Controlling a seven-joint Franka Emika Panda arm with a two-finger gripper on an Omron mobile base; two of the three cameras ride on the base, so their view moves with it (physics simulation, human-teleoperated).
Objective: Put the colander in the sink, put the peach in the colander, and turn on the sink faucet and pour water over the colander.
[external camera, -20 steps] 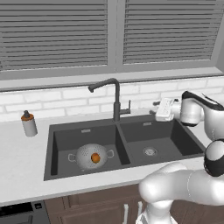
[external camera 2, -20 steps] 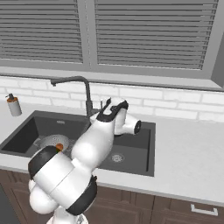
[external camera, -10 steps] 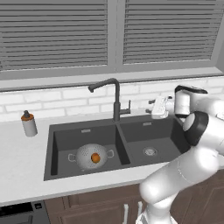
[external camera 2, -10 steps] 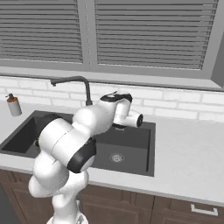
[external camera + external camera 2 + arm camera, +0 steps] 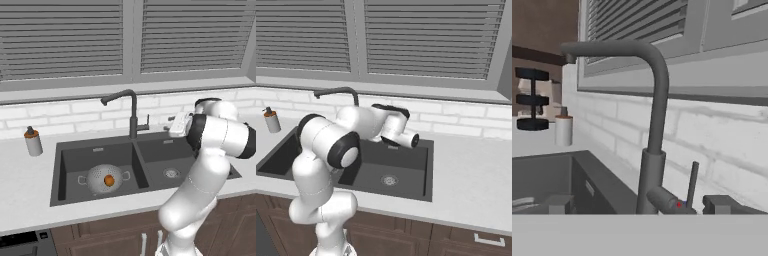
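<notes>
Left base view, sink [image 5: 150, 172]: a dark double basin is seen set in the pale counter [image 5: 30, 175], and it is taken as the landmark here.
Left base view, colander [image 5: 102, 178]: it is seen resting on the floor of the left basin, with both loop handles visible.
Left base view, peach [image 5: 108, 180]: it is seen lying inside the colander, near its middle.
Left base view, sink faucet [image 5: 131, 114]: it is seen standing behind the divider, the spout bent over the left basin; the small side lever is hard to make out.
Left base view, gripper [image 5: 173, 124]: it is held above the back edge of the right basin, just right of the faucet; the fingers are too small to be told apart.
Left base view, bottle [image 5: 33, 142]: a grey bottle with a dark-orange cap is seen on the counter left of the sink.
Right base view, arm [image 5: 331, 145]: the left basin and the faucet base are hidden behind it; the hand's far end is covered.
Right base view, right basin: the round drain [image 5: 388, 180] is seen in the open.
Hand view, faucet: it is seen close up, with the thin lever [image 5: 692, 184] upright at its base.
Hand view, fingertips [image 5: 558, 204]: the two are seen set wide apart, either side of the faucet base, with nothing held; their lower parts are cut off.
</notes>
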